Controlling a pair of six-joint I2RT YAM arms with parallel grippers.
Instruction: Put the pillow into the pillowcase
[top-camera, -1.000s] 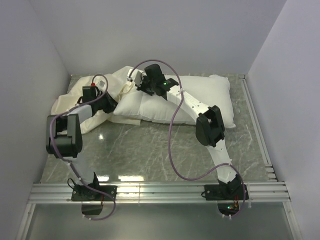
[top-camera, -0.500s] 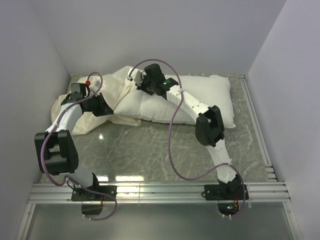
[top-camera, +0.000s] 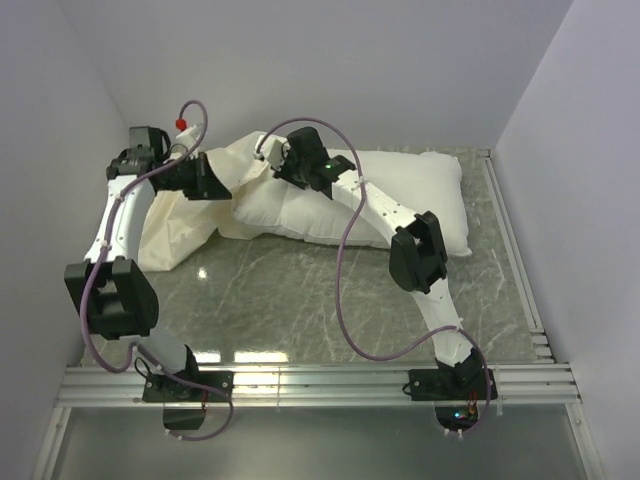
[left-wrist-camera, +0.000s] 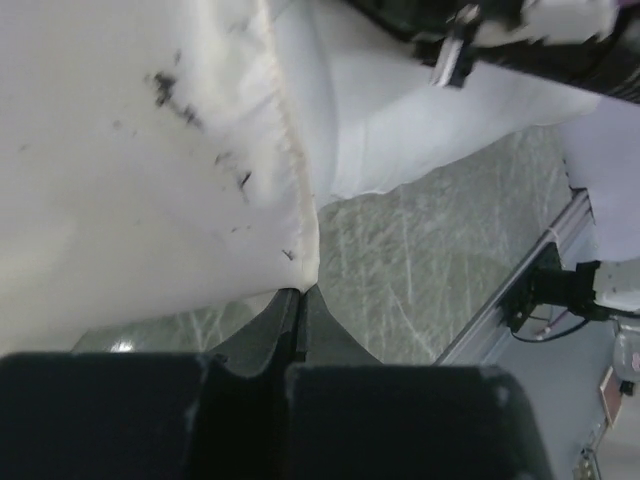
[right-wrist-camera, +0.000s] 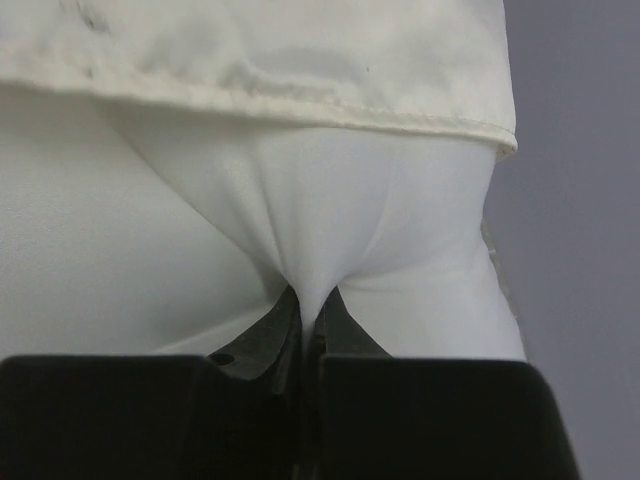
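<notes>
At the upper left of the top view, the pillowcase (top-camera: 178, 225) is seen draped from the left gripper (top-camera: 212, 183) down to the marbled table (top-camera: 290, 290). In the left wrist view, the jaws are seen pressed together on the stitched hem of that cream cloth.

At the upper centre, the right gripper (top-camera: 272, 165) is set at the left end of the pillow (top-camera: 400, 190), which lies across the back of the table toward the upper right. In the right wrist view, its jaws are closed tight on a pinched fold of white pillow fabric. The pillowcase hem is stretched across the pillow just above the pinch.
</notes>
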